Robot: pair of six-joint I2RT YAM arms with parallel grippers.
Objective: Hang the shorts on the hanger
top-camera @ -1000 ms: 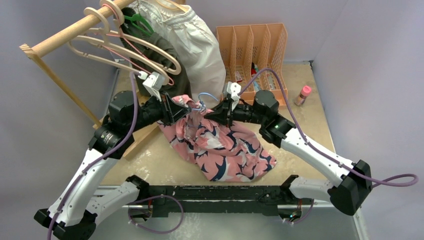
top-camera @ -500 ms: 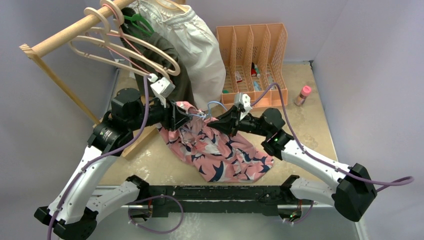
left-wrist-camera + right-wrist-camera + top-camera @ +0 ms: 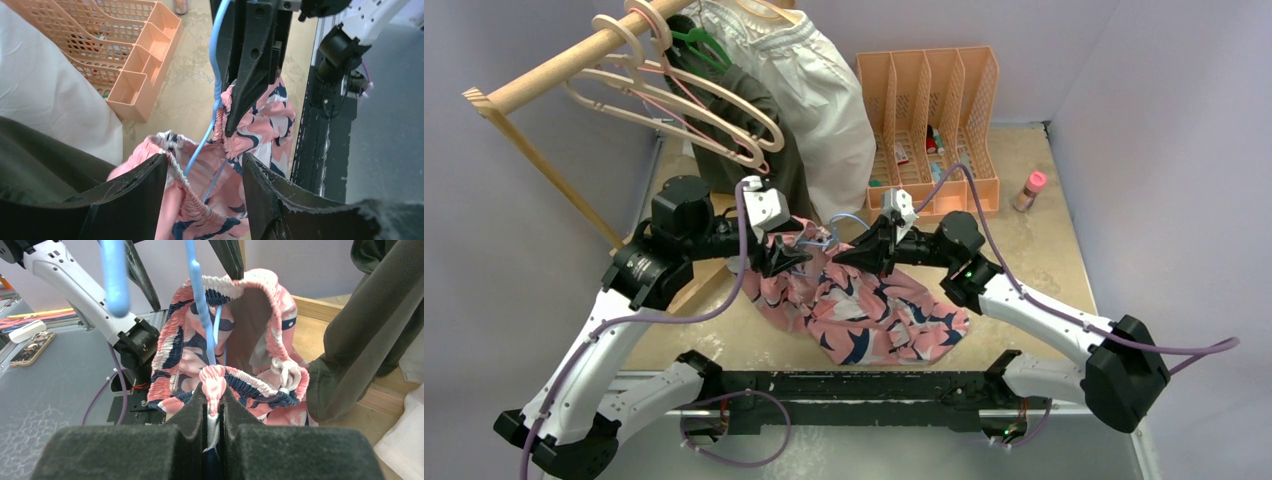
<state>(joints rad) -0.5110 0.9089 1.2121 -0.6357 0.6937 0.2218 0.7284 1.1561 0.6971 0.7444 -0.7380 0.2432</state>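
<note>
Pink shorts (image 3: 864, 315), soft and limp, sag at the tabletop's (image 3: 1024, 240) centre. Right end effector (image 3: 849, 255) pinches the stretchy waistband, likely the surest hold. Left end effector (image 3: 796, 258), at its 9 o'clock, gapes around the springy blue hanger (image 3: 839, 221).

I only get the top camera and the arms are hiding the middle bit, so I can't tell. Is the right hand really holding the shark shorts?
Observer: Yes. In the right wrist view the right gripper is shut on the shorts, with their stretchy waistband pinched between its pads.
Operator: Is the blue hanger inside the shorts?
Observer: The hanger has its wire running down into the open waist, right above that pinch.
Operator: What about the left hand?
Observer: In the left wrist view the left gripper is spread open. The waistband and the wire lie between its fingers, and it isn't squeezing them.
</note>
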